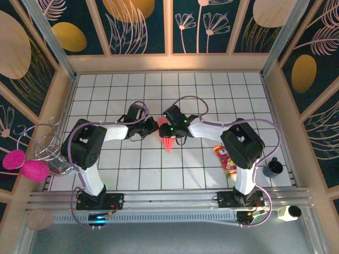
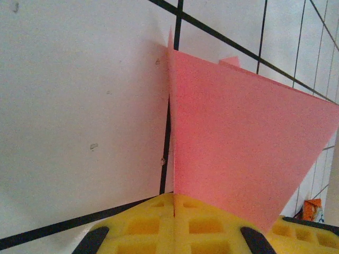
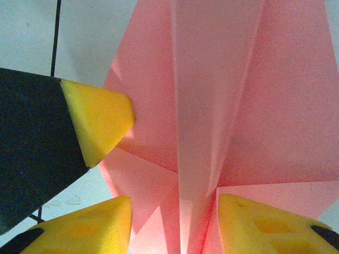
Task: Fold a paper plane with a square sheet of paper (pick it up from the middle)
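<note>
- Top view: two arms [image 1: 90,153] reach in from the near edge and meet over the middle of the tiled worktop [image 1: 212,90]. The left fingers [image 1: 157,129] and the right fingers [image 1: 168,134] come together at one paper plane [image 1: 168,144]. It is salmon-pink, with its tip pointing toward the near edge.
- Top view, other things: one red and yellow snack packet [image 1: 225,159] lies on the right of the worktop, beside the right arm. One dark cup [image 1: 273,168] stands at the right edge. Two pink fluffy balls [image 1: 24,165] and one wire coil [image 1: 45,140] sit outside the left wall.
- Left wrist view: the two left fingers, faced in yellow, are pressed fully together and clamp one edge of the paper plane [image 2: 238,143]. The plane rises from them as a broad pink triangle over the white tiles. The snack packet [image 2: 312,209] shows at the lower right.
- Right wrist view: the two right fingers stand partly apart, one on each side of the plane's centre crease. Whether they press the paper cannot be told. One left finger [image 3: 98,119], black with a yellow tip, touches the plane's left wing.
</note>
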`<action>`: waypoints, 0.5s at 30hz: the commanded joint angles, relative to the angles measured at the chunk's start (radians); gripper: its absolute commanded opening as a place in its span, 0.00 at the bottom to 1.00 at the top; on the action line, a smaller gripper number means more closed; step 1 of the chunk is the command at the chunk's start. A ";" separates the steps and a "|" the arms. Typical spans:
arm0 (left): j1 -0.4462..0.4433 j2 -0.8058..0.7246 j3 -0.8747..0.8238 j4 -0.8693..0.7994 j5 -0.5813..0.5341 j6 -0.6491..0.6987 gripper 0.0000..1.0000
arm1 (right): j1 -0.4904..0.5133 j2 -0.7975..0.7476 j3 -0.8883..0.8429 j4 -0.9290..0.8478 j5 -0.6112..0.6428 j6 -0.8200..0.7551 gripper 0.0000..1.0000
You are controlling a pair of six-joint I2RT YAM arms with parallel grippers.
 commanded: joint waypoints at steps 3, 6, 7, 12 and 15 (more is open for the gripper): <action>0.004 0.014 0.021 -0.025 -0.002 0.021 0.00 | -0.001 -0.026 -0.019 -0.013 0.032 0.012 0.43; 0.004 0.010 0.023 -0.025 0.000 0.019 0.00 | -0.001 -0.011 -0.015 -0.018 0.019 0.009 0.39; 0.005 0.008 0.024 -0.026 0.000 0.019 0.00 | -0.001 -0.008 -0.014 -0.019 0.014 0.007 0.39; 0.004 0.009 0.025 -0.027 0.005 0.018 0.00 | 0.008 0.006 -0.003 -0.029 -0.003 -0.005 0.45; 0.004 0.008 0.025 -0.024 0.007 0.015 0.00 | 0.010 0.019 0.008 -0.050 0.007 -0.002 0.45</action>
